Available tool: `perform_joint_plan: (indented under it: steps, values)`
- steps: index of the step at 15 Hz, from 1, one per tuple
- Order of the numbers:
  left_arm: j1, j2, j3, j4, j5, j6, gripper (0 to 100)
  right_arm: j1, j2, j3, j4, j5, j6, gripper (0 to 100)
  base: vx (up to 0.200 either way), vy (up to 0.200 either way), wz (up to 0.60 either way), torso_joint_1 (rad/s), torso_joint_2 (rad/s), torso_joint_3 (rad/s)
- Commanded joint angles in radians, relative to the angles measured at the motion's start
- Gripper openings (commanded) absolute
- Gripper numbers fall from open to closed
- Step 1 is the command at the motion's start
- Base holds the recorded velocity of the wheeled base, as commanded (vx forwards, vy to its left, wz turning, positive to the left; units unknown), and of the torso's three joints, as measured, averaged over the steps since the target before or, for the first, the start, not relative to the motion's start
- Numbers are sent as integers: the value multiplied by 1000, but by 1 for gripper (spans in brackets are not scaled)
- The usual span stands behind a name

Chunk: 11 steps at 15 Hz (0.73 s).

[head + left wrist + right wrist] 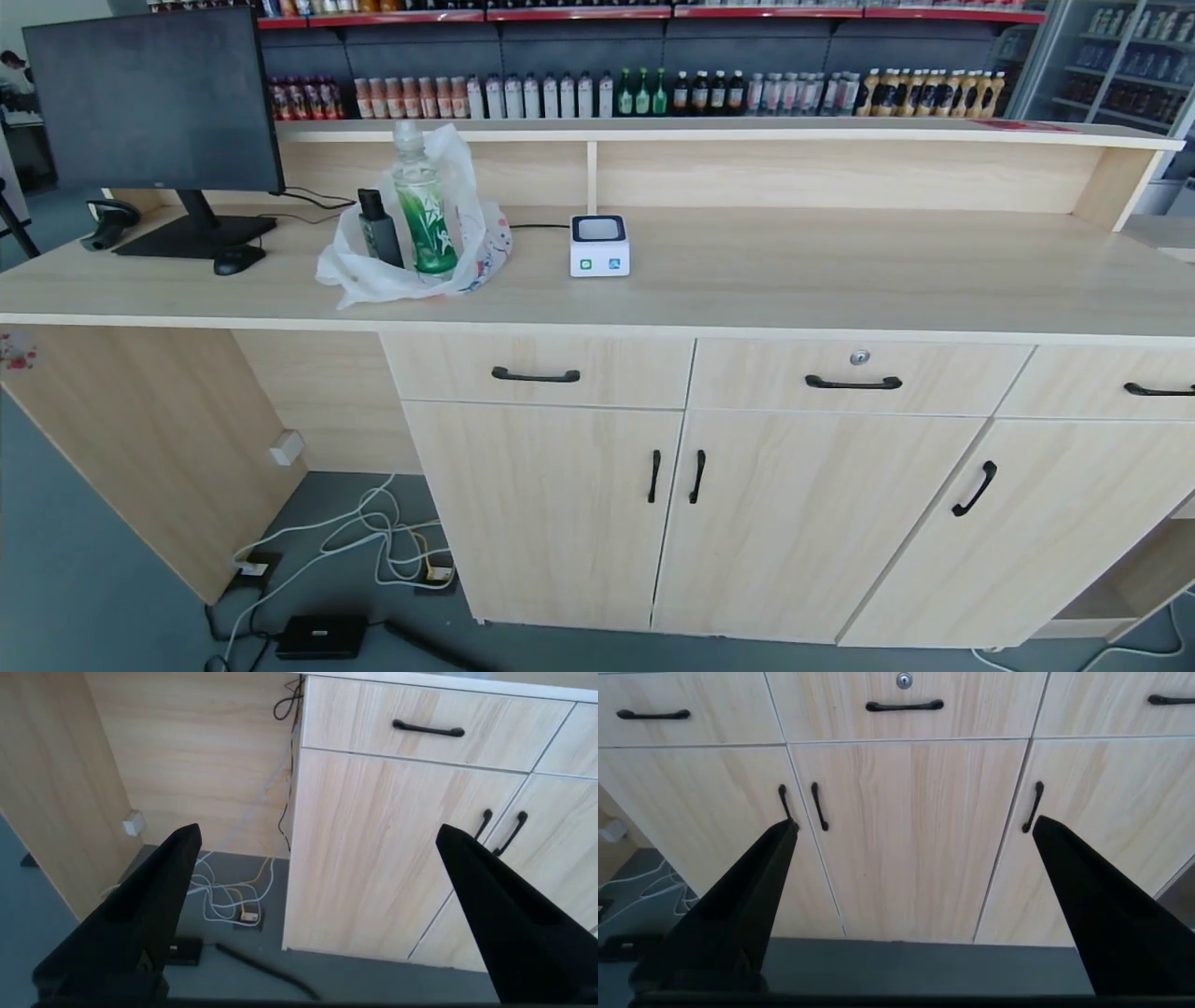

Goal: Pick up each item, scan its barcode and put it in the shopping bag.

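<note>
Head view, left to right. At ten o'clock in your field the dark monitor [154,98] is standing on the wooden counter [840,271]. A black handheld scanner [107,224] is lying at eight o'clock of its base, and a black mouse [238,259] is lying at four o'clock of that base.

At three o'clock of the mouse the white shopping bag [373,266] is sitting open on the counter. It is holding two items upright and touching. One is a clear bottle with a green label [422,210], rising above the bag's rim. The other is a shorter dark bottle [378,229] at nine o'clock of it.

At three o'clock of the bag, and apart from it, the white scanner box [599,245] is facing its window upward. Behind the counter, at twelve o'clock, shelves [653,93] are carrying rows of drinks.

Left wrist view. Your left gripper [318,831] is hanging low in front of the cabinet, below counter height, with its two black fingers [140,924] spread wide and gripping nothing. It is aiming at a closed cabinet door [364,859] under a drawer with a black handle [428,730]. Beside that door, cables [224,891] are lying on the floor of an open recess.

Right wrist view. Your right gripper [915,823] is also hanging low and level, with its fingers [738,924] spread wide and empty. It is pointing squarely at a closed door [906,840] beneath the drawer with the keyhole [904,681].
</note>
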State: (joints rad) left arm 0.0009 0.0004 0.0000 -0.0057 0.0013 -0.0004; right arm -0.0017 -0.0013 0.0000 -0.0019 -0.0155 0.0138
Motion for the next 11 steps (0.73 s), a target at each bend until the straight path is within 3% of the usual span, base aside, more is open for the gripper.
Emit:
perform_joint_plan:
  steps: [1,5,11]
  values:
    - [1,1,0,0,0,0,100,0,1,0,0,0,-2,100,-200,0,0,2,7,2]
    - [1,1,0,0,0,2,100,0,1,0,0,0,18,100,-200,0,0,2,4,2]
    - [1,1,0,0,0,3,100,0,1,0,-3,-1,28,100,0,0,0,0,0,0]
